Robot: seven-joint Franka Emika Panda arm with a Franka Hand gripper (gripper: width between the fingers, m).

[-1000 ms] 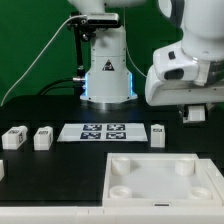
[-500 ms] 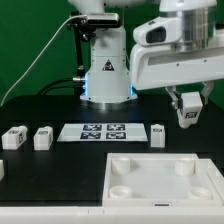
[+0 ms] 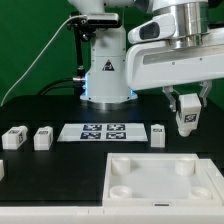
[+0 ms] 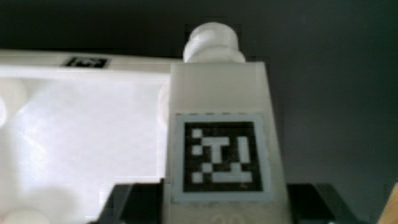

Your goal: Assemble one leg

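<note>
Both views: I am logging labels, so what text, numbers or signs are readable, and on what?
No readable words or numbers.
Small white rectangular leg: black-and-white square tag, pattern only.
Thin flat white marker board: several such tags.
White robot base: triangular sticker, too blurred.

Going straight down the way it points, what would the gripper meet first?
The gripper is shut on the leg, so the leg's free end leads. Beyond it the wrist view shows dark table just beside the white panel; probably bare table first, though depth is unclear.
</note>
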